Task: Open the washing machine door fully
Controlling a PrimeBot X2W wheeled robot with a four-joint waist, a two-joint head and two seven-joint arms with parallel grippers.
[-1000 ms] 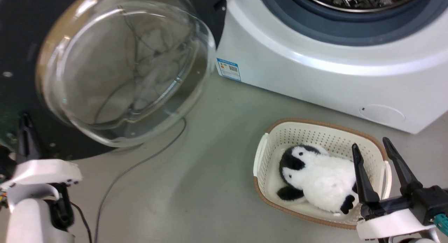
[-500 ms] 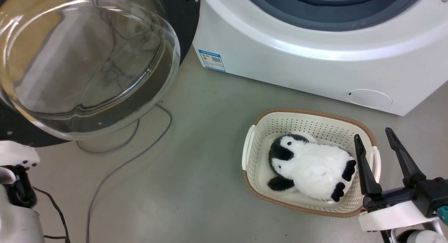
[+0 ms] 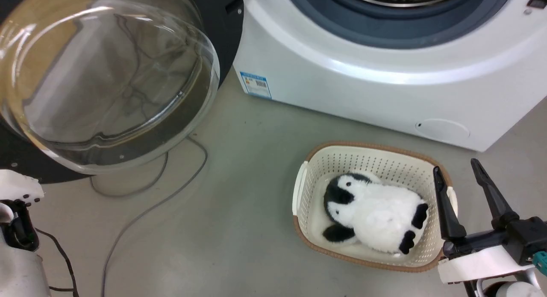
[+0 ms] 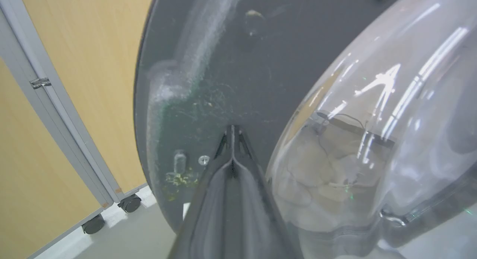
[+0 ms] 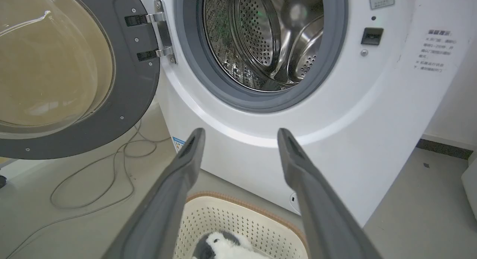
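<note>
The washing machine door (image 3: 107,74) stands swung out to the left of the white front-loader (image 3: 363,87), its clear glass bowl bulging toward me inside the black rim. In the right wrist view the door (image 5: 123,87) hangs on its hinge (image 5: 160,35) beside the grey gasket and steel drum (image 5: 261,39). My left gripper (image 4: 231,129) is shut on nothing, tips close against the door's dark inner rim (image 4: 208,65), just left of the bowl (image 4: 372,139). My right gripper (image 3: 454,165) is open over the basket's right end, apart from the door.
A cream basket (image 3: 307,190) with a penguin plush (image 3: 372,216) sits on the floor before the machine. Grey cables (image 3: 145,211) loop under the door. A wood-coloured partition on castors (image 4: 56,102) stands behind the door.
The head camera has shifted. The glass bowl now sits farther from the machine's labelled corner. My left gripper's fingers have left the head view; the right gripper has kept its pose.
</note>
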